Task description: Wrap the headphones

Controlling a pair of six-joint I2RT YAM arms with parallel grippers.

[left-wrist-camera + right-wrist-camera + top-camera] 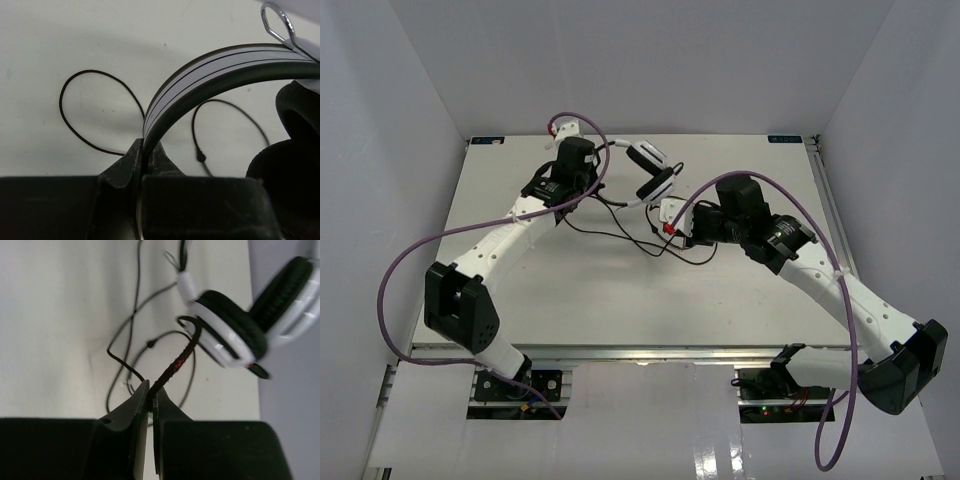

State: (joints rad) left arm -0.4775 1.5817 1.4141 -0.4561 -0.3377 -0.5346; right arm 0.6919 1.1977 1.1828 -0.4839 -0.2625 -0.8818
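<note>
The headphones (652,160) are held up over the back middle of the table, white with black padded ear cups (235,332). My left gripper (605,185) is shut on their grey-and-white headband (210,67), which rises in an arc from between the jaws (147,152); one black ear cup (295,160) fills the right of that view. My right gripper (670,222) is shut on the dark braided cord (175,365), pinched at the jaw tips (152,392) just below the ear cups. The rest of the thin cord (620,238) loops loosely over the table between the two arms.
Loose cord loops (95,112) lie on the white table (620,300) near both grippers. Thick purple robot cables (800,215) arch over each arm. White walls (380,150) close in the table at the left, right and back.
</note>
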